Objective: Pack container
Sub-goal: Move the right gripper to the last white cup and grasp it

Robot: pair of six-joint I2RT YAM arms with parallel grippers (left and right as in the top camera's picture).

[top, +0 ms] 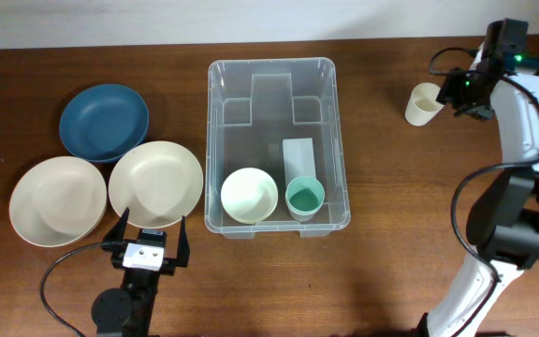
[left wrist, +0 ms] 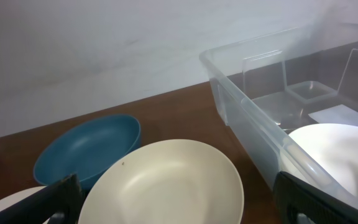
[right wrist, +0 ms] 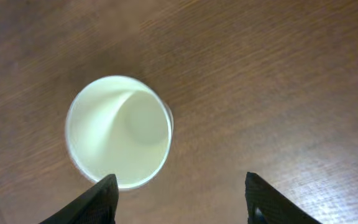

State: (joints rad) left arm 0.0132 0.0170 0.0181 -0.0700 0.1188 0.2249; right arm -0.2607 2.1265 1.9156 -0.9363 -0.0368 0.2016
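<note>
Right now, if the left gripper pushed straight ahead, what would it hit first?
Either the cream plate directly ahead of the left gripper or, if it would pass over that, something beyond; clearance above the plate's rim is unclear.

The desk [top: 391,187] before me was brown wood with a fine, visible grain and a soft satin finish. The container [top: 269,64] was clear plastic, smooth and glossy, with a white label [top: 298,154] on its bottom that looked like paper. The blue bowl [top: 104,122] looked matt. The cream bowl [top: 155,183] and the cream cup [right wrist: 118,130] looked smooth, with only a weak shine.
</note>
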